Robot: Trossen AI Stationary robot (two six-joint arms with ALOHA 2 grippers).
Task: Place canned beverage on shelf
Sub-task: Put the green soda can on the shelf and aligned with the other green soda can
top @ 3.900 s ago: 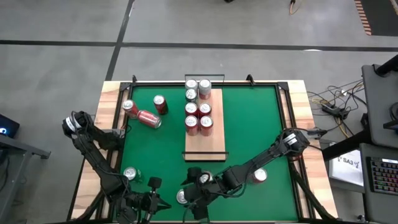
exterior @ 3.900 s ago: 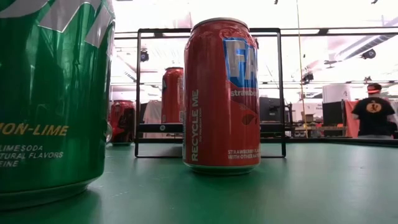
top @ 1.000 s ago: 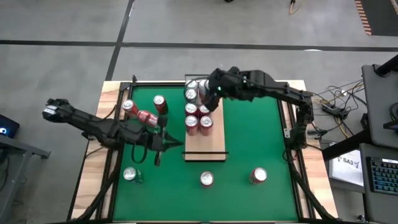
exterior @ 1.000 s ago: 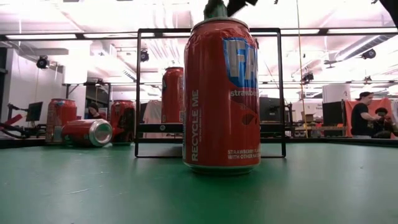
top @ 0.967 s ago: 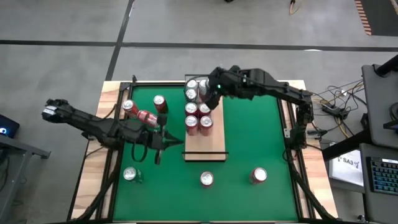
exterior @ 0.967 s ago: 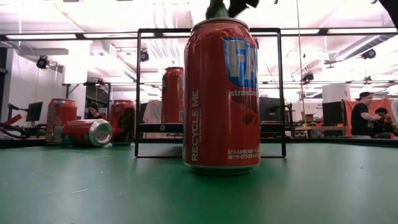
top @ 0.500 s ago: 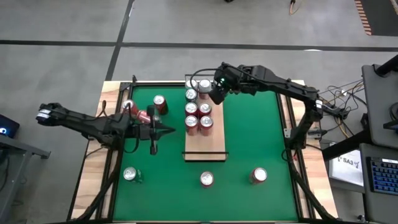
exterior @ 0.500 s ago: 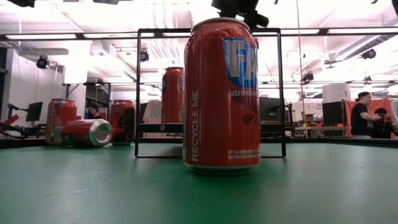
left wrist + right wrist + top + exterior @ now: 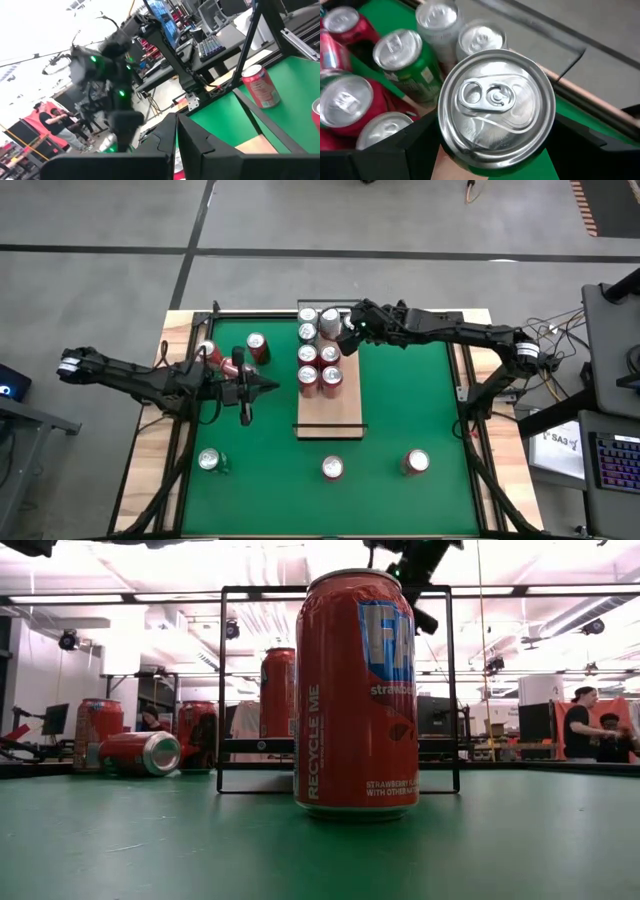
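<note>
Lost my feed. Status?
Right gripper holds a can above the shelf's far end. Left gripper shut, empty, over the mat. Cans crowd that end.

Overhead and table-level views share the red can (image 9: 355, 690).

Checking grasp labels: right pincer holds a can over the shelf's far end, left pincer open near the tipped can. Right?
One error: the left pincer is shut, not open, as the left wrist view shows. The right pincer does hold the can over the shelf's far end, per the high view.
</note>
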